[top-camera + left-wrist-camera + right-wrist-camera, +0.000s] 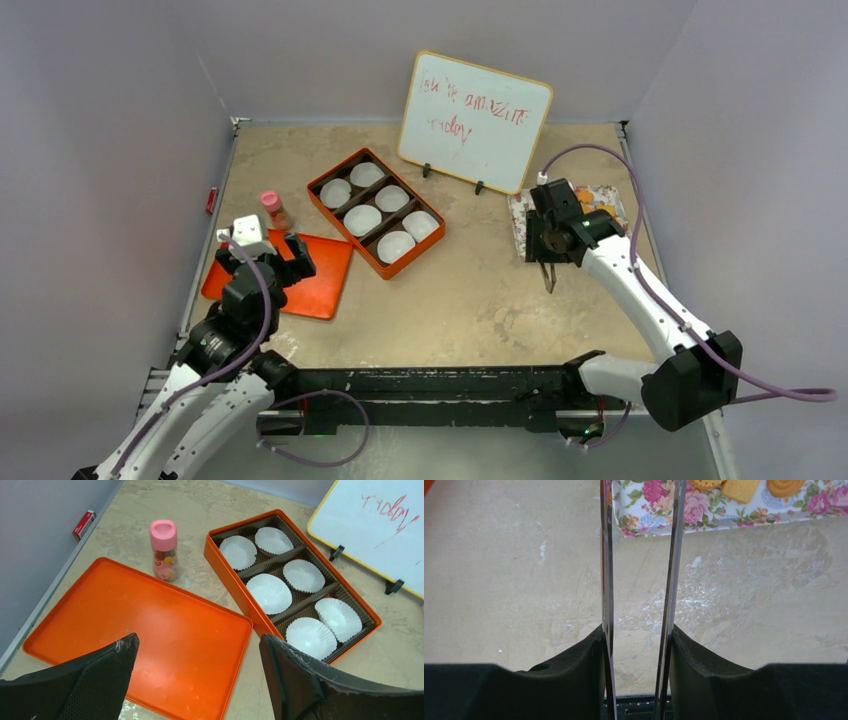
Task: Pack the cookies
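Currently, your left gripper (198, 642) stands spread and empty over the flat orange tray (150, 645). Your right gripper (638, 630) pinches a pair of metal tongs (606, 570), whose blades are parted with nothing between them. Further out sits the orange box (230, 585), with six paper cups (269, 592) inside, all unfilled. The cookies (784, 486) lie beyond the tongs on a flowered plate (659, 500), well apart from the box. Judged light, stiff and brittle. Grip each across its edges, gently, because hard pressure may snap it.
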